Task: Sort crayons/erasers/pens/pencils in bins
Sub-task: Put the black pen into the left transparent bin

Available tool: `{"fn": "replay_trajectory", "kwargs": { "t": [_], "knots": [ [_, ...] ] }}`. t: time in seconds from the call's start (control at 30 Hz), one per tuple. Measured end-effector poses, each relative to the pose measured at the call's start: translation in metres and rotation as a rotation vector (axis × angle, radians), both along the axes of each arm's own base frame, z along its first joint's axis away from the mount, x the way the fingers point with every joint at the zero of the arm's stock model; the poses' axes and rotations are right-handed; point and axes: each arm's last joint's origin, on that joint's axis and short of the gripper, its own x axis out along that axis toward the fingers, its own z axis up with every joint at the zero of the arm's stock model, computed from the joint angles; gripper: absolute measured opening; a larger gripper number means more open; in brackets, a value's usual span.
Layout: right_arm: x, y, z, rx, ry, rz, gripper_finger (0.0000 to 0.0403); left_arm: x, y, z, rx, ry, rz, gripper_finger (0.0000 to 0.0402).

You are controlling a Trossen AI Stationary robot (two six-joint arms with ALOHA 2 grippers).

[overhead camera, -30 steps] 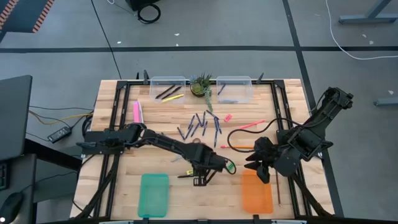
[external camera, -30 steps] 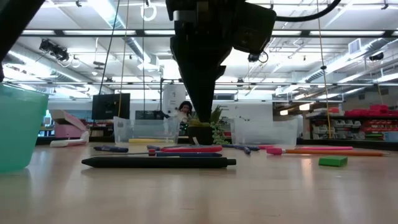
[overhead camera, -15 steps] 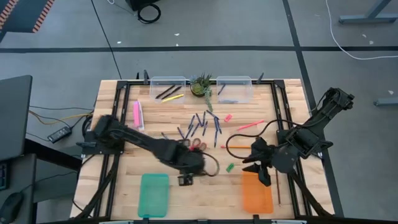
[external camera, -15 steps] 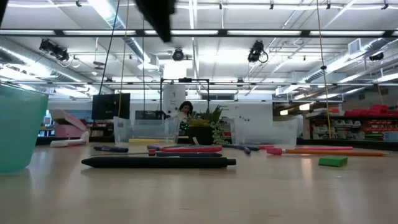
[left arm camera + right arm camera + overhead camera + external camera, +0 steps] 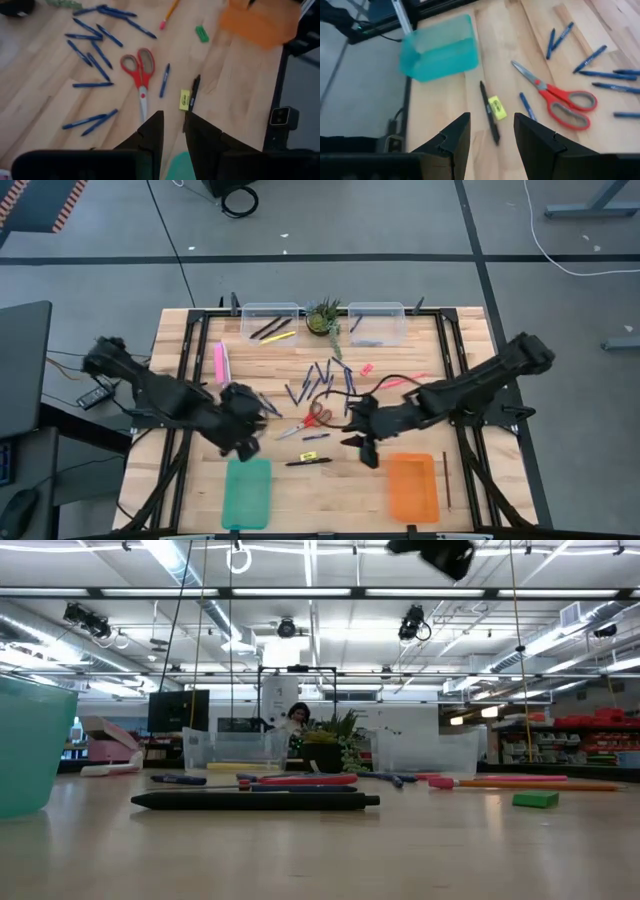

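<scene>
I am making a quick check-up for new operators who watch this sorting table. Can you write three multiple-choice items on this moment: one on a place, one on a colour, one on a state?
1. What does the yellow eraser lie next to?
A. the black pen
B. the potted plant
C. the pink box

2. What colour is the tray nearest the left hand?
A. orange
B. teal-green
C. clear

3. How is the right hand?
A. shut on a blue pen
B. open and holding nothing
C. shut on the scissors

Answers:
1. A: in the high view and both wrist views the eraser sits beside the black pen, below the scissors.
2. B: the teal-green tray lies just below that hand; the orange tray is on the right side.
3. B: its wrist view shows the fingers apart with the black pen and eraser seen on the table between them.
</scene>
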Motion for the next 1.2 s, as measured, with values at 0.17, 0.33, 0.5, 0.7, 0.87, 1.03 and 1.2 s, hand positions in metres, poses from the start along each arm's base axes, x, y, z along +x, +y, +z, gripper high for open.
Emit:
{"fn": "replay_trajectory", "kwargs": {
  "t": [0.17,0.33,0.5,0.7,0.87,1.03,1.2],
  "knots": [
    [0.038,-0.002,-0.026,-0.048,0.038,0.012,0.0159,-0.025,0.015,0.008,-0.026,-0.058,-0.002,0.0084],
    [0.077,-0.001,-0.045,-0.119,0.121,0.063,0.0159,-0.036,0.020,0.019,-0.037,-0.115,-0.037,0.0078],
    [0.101,0.003,-0.070,-0.133,0.311,0.094,0.0159,-0.042,0.018,0.022,-0.044,-0.135,-0.075,0.0081],
    [0.105,0.017,-0.095,-0.002,0.416,0.174,0.0163,-0.051,0.011,0.025,-0.053,-0.145,-0.130,0.0079],
    [0.102,0.027,-0.100,-0.017,0.428,0.125,0.0179,-0.051,0.010,0.025,-0.053,-0.148,-0.140,0.0073],
    [0.105,0.026,-0.113,-0.058,0.454,0.109,0.0188,-0.050,0.009,0.027,-0.050,-0.172,-0.157,0.0072],
    [0.107,0.027,-0.130,-0.073,0.493,0.114,0.0188,-0.046,0.006,0.033,-0.082,-0.242,-0.164,0.0071]
  ]
}}
